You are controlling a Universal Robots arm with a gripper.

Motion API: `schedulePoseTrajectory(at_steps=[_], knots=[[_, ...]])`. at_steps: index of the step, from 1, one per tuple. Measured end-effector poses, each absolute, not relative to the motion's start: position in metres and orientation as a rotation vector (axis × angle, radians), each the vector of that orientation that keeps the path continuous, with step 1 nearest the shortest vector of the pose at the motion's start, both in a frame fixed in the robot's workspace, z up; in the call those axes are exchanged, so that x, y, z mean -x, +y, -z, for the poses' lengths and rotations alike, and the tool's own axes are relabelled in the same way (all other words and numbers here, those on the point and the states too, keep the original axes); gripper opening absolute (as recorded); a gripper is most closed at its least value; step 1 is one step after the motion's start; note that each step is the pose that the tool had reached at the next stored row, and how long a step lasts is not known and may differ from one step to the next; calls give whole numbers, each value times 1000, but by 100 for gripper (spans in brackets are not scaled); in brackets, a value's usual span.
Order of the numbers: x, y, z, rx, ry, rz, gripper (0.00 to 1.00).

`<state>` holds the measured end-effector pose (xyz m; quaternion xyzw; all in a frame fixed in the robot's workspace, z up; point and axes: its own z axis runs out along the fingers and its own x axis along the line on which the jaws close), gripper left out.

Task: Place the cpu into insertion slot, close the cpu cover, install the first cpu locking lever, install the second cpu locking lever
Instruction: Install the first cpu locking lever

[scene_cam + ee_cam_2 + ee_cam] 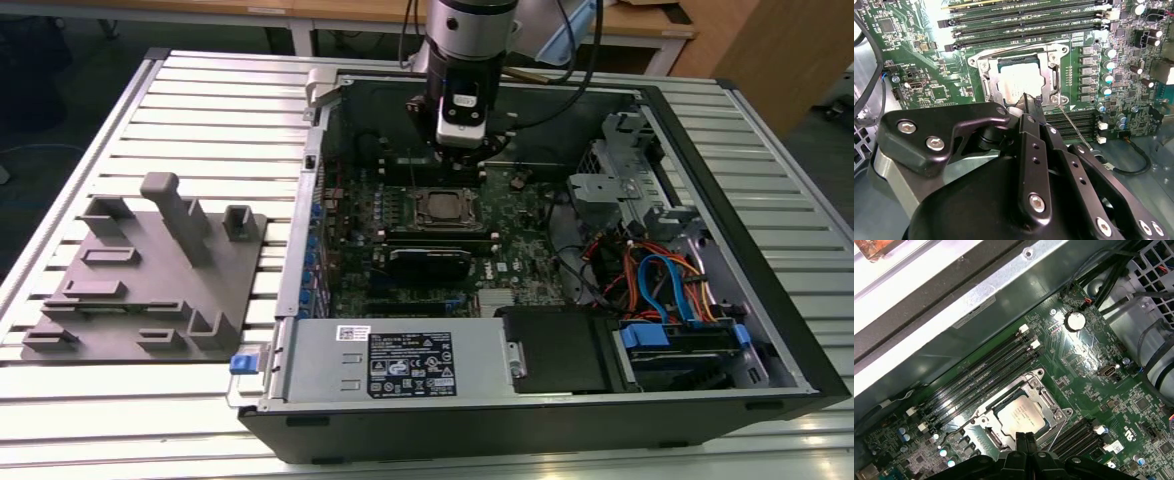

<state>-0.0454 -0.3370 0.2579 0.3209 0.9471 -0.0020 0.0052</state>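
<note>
Gripper: we see its two black fingers pressed together at the tips, with nothing between them.
Arm: in the exterior view it stands upright over the open computer case, with the gripper pointing down at the motherboard.
Cpu: its silver-grey top lies flat just beyond the fingertips, seated in the insertion slot.
Cpu cover: the thin metal frame lies flat over the cpu, whose top shows through its window.
First lever: a thin wire rod runs from the socket corner nearest the fingertips and passes right beside them. It is not latched.
Second lever: a wire runs along the socket edge farthest from the fingertips.
Memory slots: long black rows lie on the far side of the socket from the gripper.
Fixture plate: this grey plate sits well apart from the gripper, outside the case, on the slatted table.
</note>
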Motion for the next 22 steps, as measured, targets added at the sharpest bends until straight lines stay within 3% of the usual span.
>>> schedulePoseTrajectory(at_steps=[22], knots=[[58,-337,-258,-910,2995,5,10]])
